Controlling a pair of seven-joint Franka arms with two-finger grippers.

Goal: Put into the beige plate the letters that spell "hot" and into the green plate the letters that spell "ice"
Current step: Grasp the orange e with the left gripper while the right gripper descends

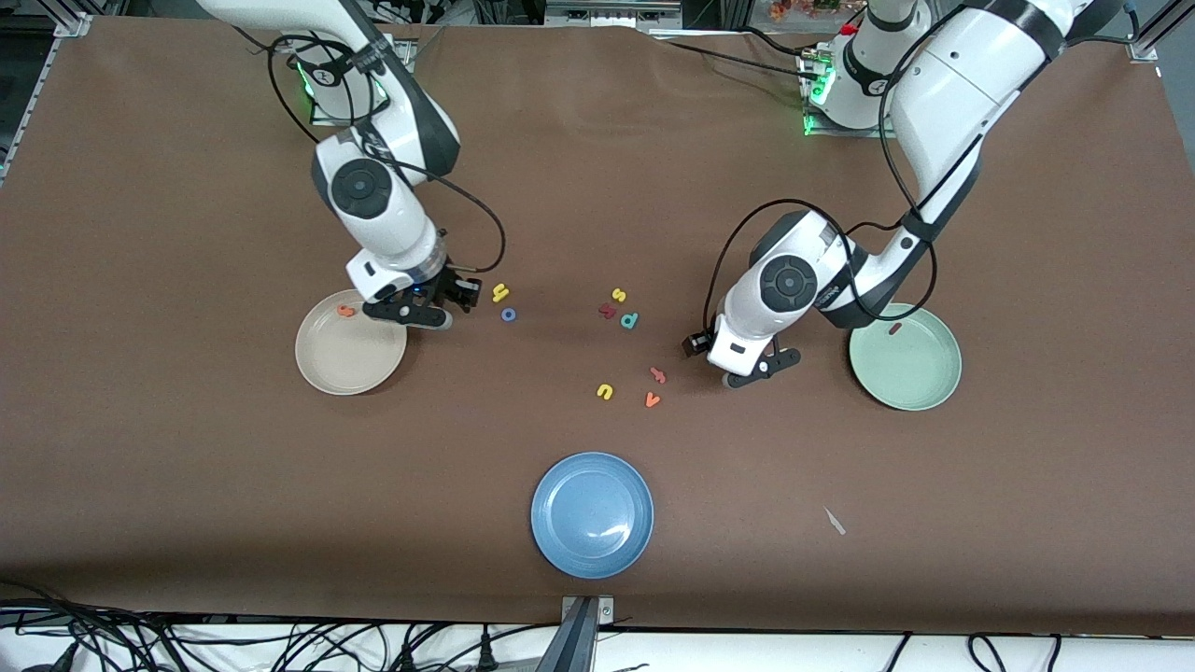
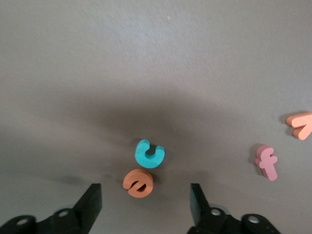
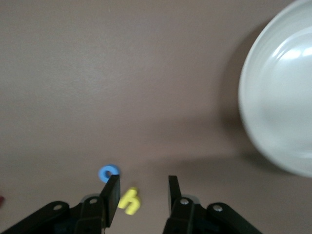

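The beige plate [image 3: 280, 97] gets chopped off by the right wrist view's edge at 3 o'clock. In the front view the teal c [image 2: 149, 152] and orange e [image 2: 138, 183] sit hidden under the left arm's wrist.

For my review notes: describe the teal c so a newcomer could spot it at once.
Start at the green plate toward the left arm's end of the table; beside it the left gripper hangs low over the mat with open fingers. Under it lie two small letters touching: the teal c and an orange e. The c is the only teal one there; a pink f lies apart.
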